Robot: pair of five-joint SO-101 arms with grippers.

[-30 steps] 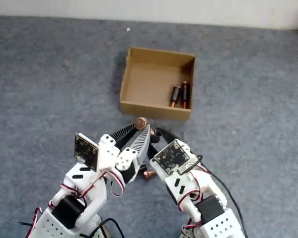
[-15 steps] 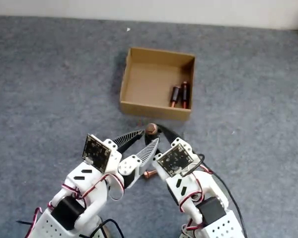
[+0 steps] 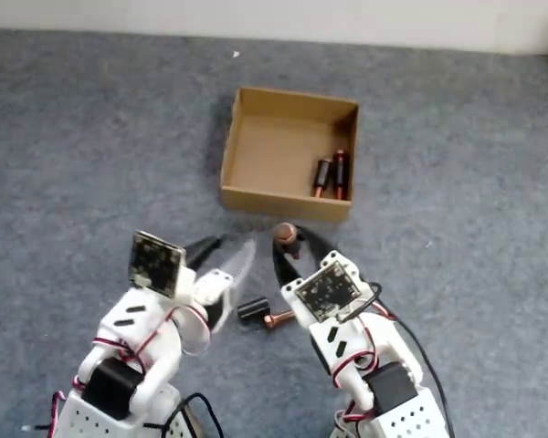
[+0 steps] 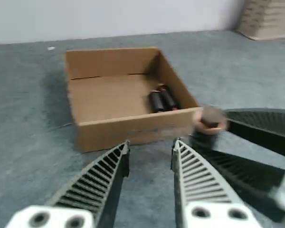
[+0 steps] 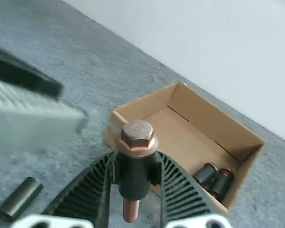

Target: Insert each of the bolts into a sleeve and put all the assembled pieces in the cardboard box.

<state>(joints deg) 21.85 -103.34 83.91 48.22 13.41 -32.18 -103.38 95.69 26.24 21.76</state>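
Observation:
My right gripper (image 5: 135, 159) is shut on a black sleeve with a copper bolt (image 5: 137, 137) through it, held upright just in front of the cardboard box (image 5: 230, 123). In the high view this piece (image 3: 285, 237) sits at the right gripper (image 3: 289, 252), near the box's front wall (image 3: 283, 203). Two assembled pieces (image 3: 330, 175) lie in the box's right corner. My left gripper (image 4: 149, 148) stands open and holds nothing, to the left of the held piece (image 4: 209, 121). A loose sleeve (image 3: 252, 309) and a copper bolt (image 3: 276, 318) lie on the carpet between the arms.
Grey carpet (image 3: 91, 137) covers the whole floor, with open room left and right of the box. The loose sleeve (image 5: 19, 198) lies close to the right arm. A pale wall (image 3: 274, 14) runs along the far edge.
The left gripper has opened, let go of the piece and swung away to the left. The right gripper keeps the piece and has moved slightly right. The loose sleeve is now uncovered.

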